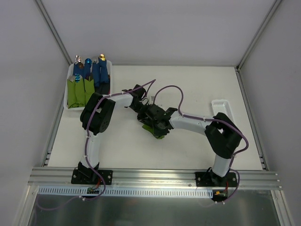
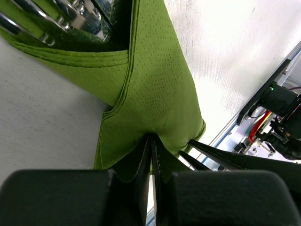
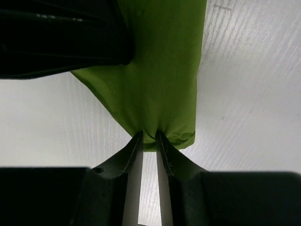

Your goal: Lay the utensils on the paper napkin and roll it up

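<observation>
The lime-green paper napkin [image 2: 155, 84] lies folded over at mid-table, partly wrapped round the utensils [image 2: 70, 14]. Only their silver heads show, at the top left of the left wrist view. My left gripper [image 2: 153, 137] is shut on a pinched fold of the napkin. My right gripper [image 3: 149, 135] is slightly open over the napkin [image 3: 160, 70] at its rounded end, with paper bunched between the tips. From above, both grippers [image 1: 145, 114] [image 1: 157, 126] meet over the napkin [image 1: 159, 134], and the utensils are hidden.
A white basket [image 1: 67, 94] at the back left holds green rolled bundles [image 1: 77, 92] and blue ones [image 1: 99, 73]. A small white slotted tray [image 1: 220, 104] sits at the right. A metal rail [image 1: 155, 176] runs along the near edge.
</observation>
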